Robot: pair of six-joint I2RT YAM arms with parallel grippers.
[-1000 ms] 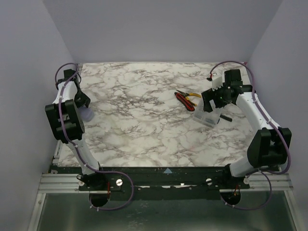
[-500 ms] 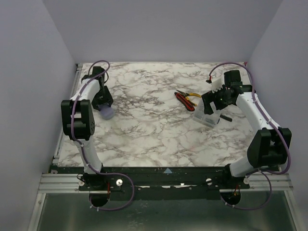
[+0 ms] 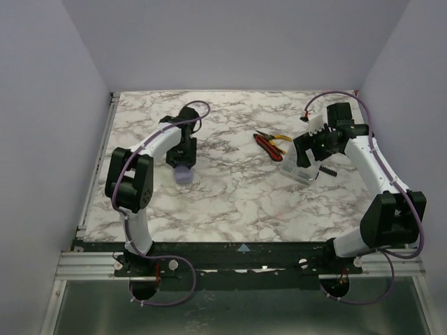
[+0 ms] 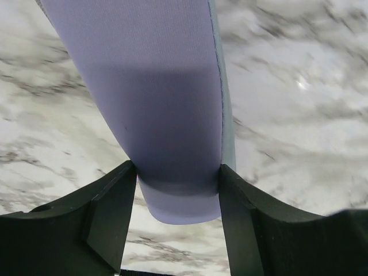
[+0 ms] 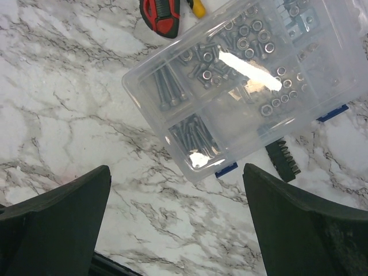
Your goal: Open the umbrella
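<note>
Grey-veined marble is shown on the worktop, with plain pale walls round it. The umbrella cannot be made out for certain in any view, so its way from either arm cannot be told. A smooth, rounded lavender item is squeezed in the left end effector over the left half, its long side pointed straight out. The right end effector is spread wide with nothing held, above a clear box of metal screws near the right edge.

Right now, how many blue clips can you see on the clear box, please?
2, on one edge of the box: a clip by its lower corner, another clip farther right. More may be hidden.
</note>
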